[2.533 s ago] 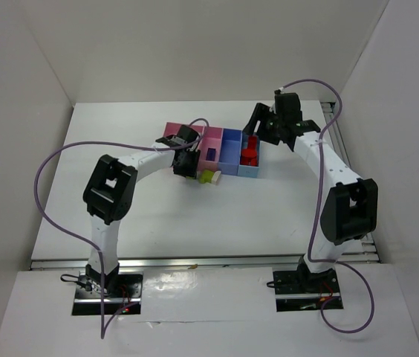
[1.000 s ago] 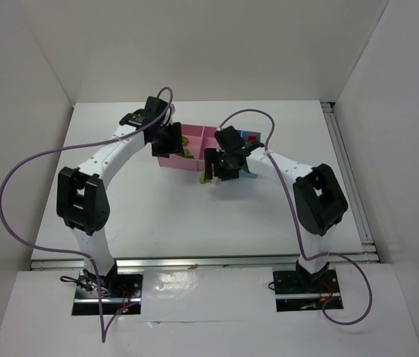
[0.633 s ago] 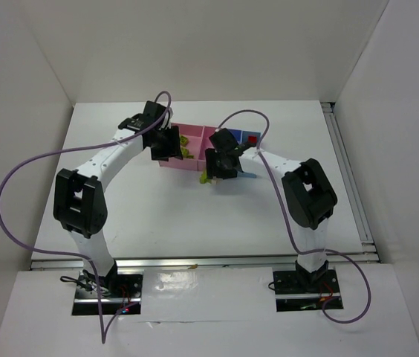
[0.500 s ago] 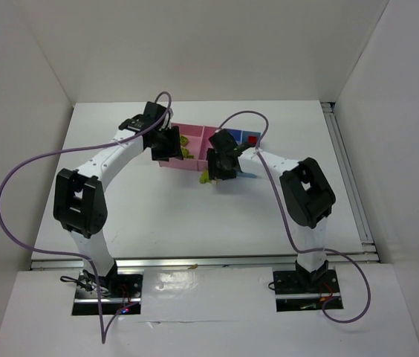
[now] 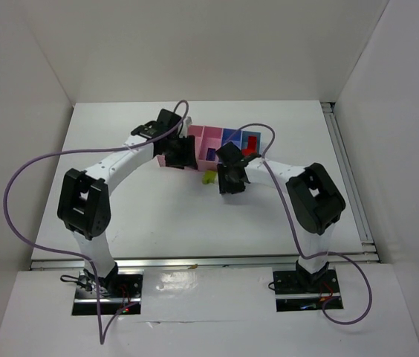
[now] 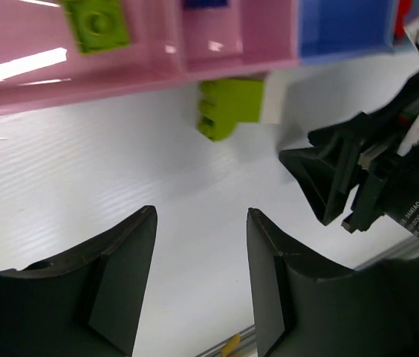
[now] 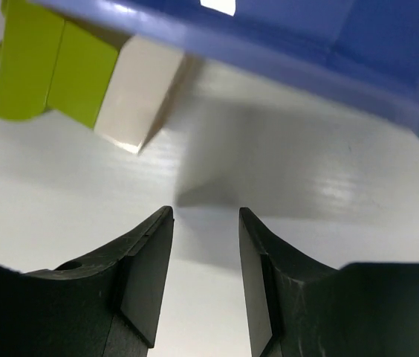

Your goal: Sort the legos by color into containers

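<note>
A yellow-green lego (image 5: 208, 177) joined to a whitish lego lies on the table just in front of the containers (image 5: 195, 134). The left wrist view shows the green one (image 6: 228, 108) and the right wrist view shows the green (image 7: 42, 67) and whitish (image 7: 139, 93) parts. My left gripper (image 5: 182, 154) is open and empty over the pink bin's front edge (image 6: 83, 78), with a green lego (image 6: 96, 24) inside that bin. My right gripper (image 5: 232, 181) is open and empty, just right of the pair on the table. Red legos (image 5: 248, 145) lie in a blue bin.
A dark blue brick (image 5: 211, 154) sits in the narrow pink bin. The blue bin wall (image 7: 269, 44) is just ahead of my right fingers. My right gripper (image 6: 358, 178) shows in the left wrist view, close to the green lego. White walls enclose the table.
My left gripper has swung right along the pink bin toward the green lego. My right gripper has drawn back toward me and slightly right, off the lego pair.
</note>
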`<act>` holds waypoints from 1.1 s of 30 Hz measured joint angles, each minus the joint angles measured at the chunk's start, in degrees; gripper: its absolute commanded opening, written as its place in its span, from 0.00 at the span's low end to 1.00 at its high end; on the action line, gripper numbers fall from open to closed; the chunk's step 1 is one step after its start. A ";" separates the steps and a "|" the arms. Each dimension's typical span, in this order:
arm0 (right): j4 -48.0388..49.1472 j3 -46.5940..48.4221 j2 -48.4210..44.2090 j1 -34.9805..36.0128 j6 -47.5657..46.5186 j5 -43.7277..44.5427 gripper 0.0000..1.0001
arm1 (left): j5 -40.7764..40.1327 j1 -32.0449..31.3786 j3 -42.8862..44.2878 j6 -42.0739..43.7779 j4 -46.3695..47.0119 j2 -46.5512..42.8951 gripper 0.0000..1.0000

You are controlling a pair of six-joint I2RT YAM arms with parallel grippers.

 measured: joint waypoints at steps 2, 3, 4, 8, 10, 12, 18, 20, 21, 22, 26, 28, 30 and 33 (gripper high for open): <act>-1.14 -0.66 -1.38 0.00 -0.39 0.11 0.48 | 1.62 -1.73 -0.11 0.83 0.28 0.39 0.62; -1.57 -0.72 -2.21 0.00 -0.48 0.07 0.48 | 2.32 -2.75 -0.15 1.57 0.44 0.79 0.62; -1.73 -0.72 -3.10 0.00 -0.50 0.04 0.48 | 2.71 -3.54 -0.33 1.88 0.70 1.18 0.62; -1.70 -0.15 -5.97 -0.39 -0.26 -0.70 0.49 | 3.28 -6.29 -1.75 1.64 0.87 2.69 0.62; -1.66 0.61 -6.34 -0.48 0.20 -0.92 0.51 | 3.06 -6.47 -2.27 1.33 1.11 3.21 0.61; -1.60 1.18 -6.45 -0.74 0.59 -1.11 0.51 | 1.66 -6.38 -2.56 0.81 1.70 3.54 0.57; -2.10 1.25 -7.37 -1.49 1.64 -0.70 0.51 | -3.50 -6.51 -2.56 -1.57 6.56 6.12 0.48; -2.73 1.25 -8.59 -1.60 1.79 0.17 0.51 | -4.00 -6.62 -2.56 -1.92 7.48 7.91 0.48; -2.99 1.22 -9.40 -1.68 1.84 0.61 0.51 | -4.17 -6.73 -2.56 -2.27 7.89 8.90 0.50; -3.15 1.20 -10.29 -1.84 1.84 0.90 0.51 | -4.39 -6.84 -2.56 -2.71 8.31 9.73 0.50; -3.48 0.76 -14.47 -3.23 2.01 2.25 0.52 | -5.22 -7.32 -2.56 -3.96 9.81 11.87 0.50; -3.48 0.22 -16.04 -4.20 2.03 2.89 0.52 | -5.38 -7.61 -2.56 -4.55 10.71 11.96 0.50; -3.87 -0.50 -17.29 -5.01 2.03 3.34 0.52 | -5.42 -7.76 -2.56 -4.68 12.24 11.96 0.53; -4.55 -1.44 -17.97 -5.92 2.05 3.78 0.52 | -5.44 -7.85 -2.51 -4.57 14.03 11.96 0.64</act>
